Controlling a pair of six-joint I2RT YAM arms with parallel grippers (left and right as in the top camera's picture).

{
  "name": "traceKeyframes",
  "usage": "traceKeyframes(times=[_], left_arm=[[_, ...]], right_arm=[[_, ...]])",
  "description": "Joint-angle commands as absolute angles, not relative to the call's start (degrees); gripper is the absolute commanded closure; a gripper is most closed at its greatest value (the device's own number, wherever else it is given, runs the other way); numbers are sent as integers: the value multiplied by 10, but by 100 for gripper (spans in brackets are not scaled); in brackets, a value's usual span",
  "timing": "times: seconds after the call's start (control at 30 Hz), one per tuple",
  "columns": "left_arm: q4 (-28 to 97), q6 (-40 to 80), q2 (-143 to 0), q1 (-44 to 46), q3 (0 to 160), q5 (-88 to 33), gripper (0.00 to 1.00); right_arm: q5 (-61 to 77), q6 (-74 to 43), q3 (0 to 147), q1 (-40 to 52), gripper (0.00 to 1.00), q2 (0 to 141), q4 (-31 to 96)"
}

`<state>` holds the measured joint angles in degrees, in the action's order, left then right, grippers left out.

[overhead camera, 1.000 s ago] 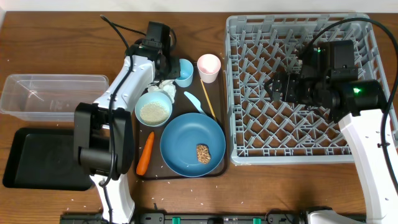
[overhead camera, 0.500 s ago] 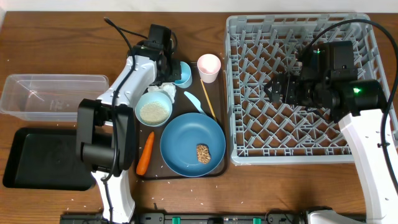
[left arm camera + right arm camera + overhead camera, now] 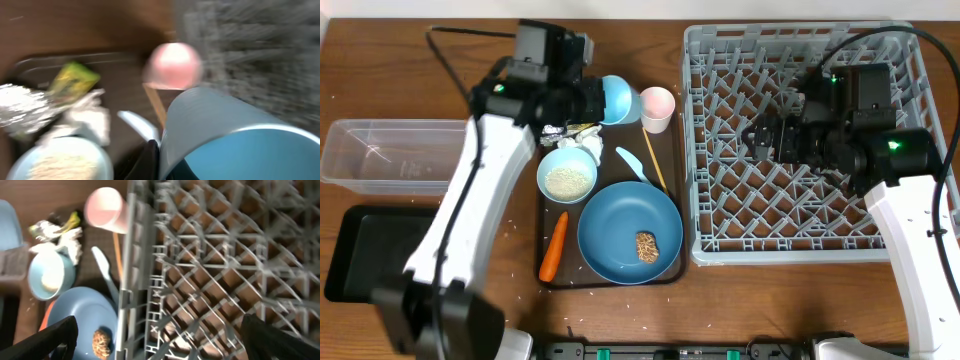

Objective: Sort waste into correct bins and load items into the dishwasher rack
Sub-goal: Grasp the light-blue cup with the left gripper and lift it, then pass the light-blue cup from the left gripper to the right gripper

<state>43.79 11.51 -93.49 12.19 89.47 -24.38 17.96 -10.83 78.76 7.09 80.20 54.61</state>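
My left gripper (image 3: 592,100) is shut on the rim of the pale blue cup (image 3: 614,98) and holds it tilted above the back of the brown serving tray (image 3: 672,275). In the left wrist view the cup (image 3: 225,135) fills the lower right, gripped by my left gripper (image 3: 161,165). The pink cup (image 3: 657,106) stands just to its right. The foil ball (image 3: 554,130), yellow wrapper (image 3: 582,127) and tissue (image 3: 588,144) lie to the left of the cup. My right gripper (image 3: 761,139) is open and empty over the grey rack (image 3: 910,160).
On the tray: bowl with rice (image 3: 567,177), knife (image 3: 632,164), chopsticks (image 3: 655,160), blue plate (image 3: 620,215) with the brown chunk (image 3: 646,246), carrot (image 3: 553,246). The clear tub (image 3: 395,155) and black tray (image 3: 380,260) sit at the left.
My left gripper has lifted the pale blue cup off the tray and tipped it sideways; the arm has swung up and left. The right arm has barely moved.
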Motion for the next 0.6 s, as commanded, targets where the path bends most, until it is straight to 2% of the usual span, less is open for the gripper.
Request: traceKeyframes(times=[0.0,0.13,0.27,0.37,0.57], left_arm=[[432,95,-907,123,896,-393,94],[413,92,-893,118,896,-508,94],[388,92,-896,109,896,-657,94],[378,93,-896,103,896,-737,94],[351,93,-896,99,896,-863,94]], right_arm=[[276,-40,796,67,1,801,534],[382,-17,796,67,4,797,496],[590,107,796,67,15,792,457],[692,165,796,67,16,784,443],[743,174,796,68,12,765,382]])
